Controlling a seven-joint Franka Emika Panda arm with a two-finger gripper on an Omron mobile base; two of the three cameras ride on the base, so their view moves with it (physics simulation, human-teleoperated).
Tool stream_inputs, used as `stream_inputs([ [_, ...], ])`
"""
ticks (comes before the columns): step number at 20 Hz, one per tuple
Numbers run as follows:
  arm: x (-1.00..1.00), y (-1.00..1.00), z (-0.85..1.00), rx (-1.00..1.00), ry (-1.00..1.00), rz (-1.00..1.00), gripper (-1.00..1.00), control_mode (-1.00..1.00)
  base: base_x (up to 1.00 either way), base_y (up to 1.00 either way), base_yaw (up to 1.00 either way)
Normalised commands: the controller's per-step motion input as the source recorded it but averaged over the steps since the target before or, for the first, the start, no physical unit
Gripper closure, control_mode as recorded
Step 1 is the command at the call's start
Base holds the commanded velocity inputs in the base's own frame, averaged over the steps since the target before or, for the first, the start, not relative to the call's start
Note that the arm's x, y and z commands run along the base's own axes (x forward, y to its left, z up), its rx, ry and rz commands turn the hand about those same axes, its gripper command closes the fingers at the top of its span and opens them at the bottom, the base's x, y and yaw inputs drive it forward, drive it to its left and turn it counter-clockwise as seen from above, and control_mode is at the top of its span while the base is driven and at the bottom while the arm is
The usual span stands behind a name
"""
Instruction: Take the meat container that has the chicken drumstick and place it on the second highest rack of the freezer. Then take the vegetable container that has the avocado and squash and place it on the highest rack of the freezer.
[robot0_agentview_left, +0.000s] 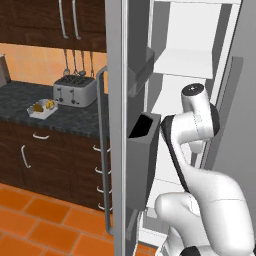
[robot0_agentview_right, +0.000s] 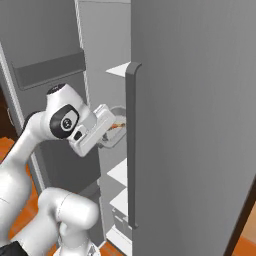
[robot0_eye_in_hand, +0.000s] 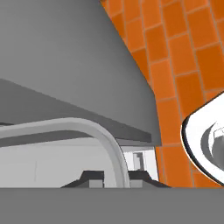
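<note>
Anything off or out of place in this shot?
Nothing spilled or damaged. The tall grey freezer stands open, as the task needs. The gripper is shut on the rim of a white container at the shelves. The other white tray of yellow vegetables sits upright on the dark counter beside the silver toaster.

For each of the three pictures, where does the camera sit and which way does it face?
Left base view: behind the arm's left, facing the open freezer and the counter with a toaster; the white arm rises at lower right.
Right base view: behind the arm's right, facing the freezer's grey door; the arm rises at lower left, and the hand holds a container at the shelves.
Hand view: on the hand, looking along its fingertips, shut on the container rim.
Both base views share the freezer and the arm.
</note>
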Motion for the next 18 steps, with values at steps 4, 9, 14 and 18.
stream_inputs([
  [4, 0.62, -0.17, -0.08, 0.00, 0.00, 0.00, 1.00, -1.00, 0.00, 0.00, 0.00],
  [9, 0.78, 0.00, -0.02, 0.00, 0.00, 0.04, 1.00, -1.00, 0.00, 0.00, 0.00],
  [14, 0.18, 0.00, 0.00, -0.01, 0.00, 0.08, 1.00, -1.00, 0.00, 0.00, 0.00],
  [18, -0.37, 0.18, 0.00, -0.09, -0.11, 0.02, 1.00, -1.00, 0.00, 0.00, 0.00],
])
